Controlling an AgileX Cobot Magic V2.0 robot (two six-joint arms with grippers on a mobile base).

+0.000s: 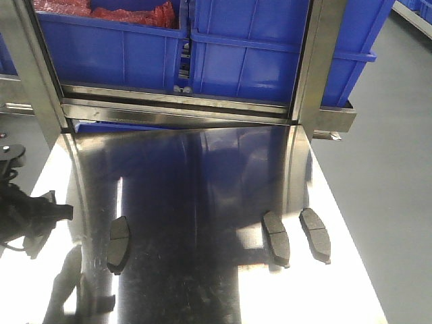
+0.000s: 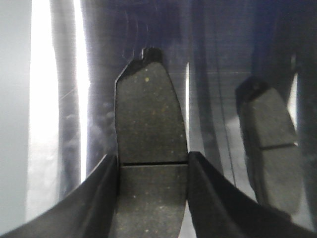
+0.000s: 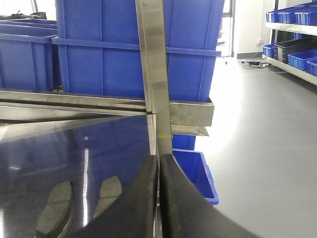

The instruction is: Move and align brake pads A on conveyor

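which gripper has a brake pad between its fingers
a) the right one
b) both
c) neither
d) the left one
d: in the left wrist view the left gripper has a finger against each long edge of a brake pad, while the right gripper has its fingers pressed together with nothing between them.

**3 pads (image 1: 118, 243) (image 1: 277, 237) (image 1: 315, 234), several bins (image 1: 115, 50) (image 1: 250, 57), 2 posts (image 1: 34, 67) (image 1: 314, 61), 1 table (image 1: 202, 182)**

The front view shows 3 pads on the table: 1 toward its left side, 2 side by side toward its right. Behind the table stand several blue bins and 2 steel posts. The left wrist view takes in 2 pads (image 2: 148, 124) (image 2: 272, 144). The right wrist view adds 1 bin (image 3: 190, 171) on the floor off the table's far right corner.
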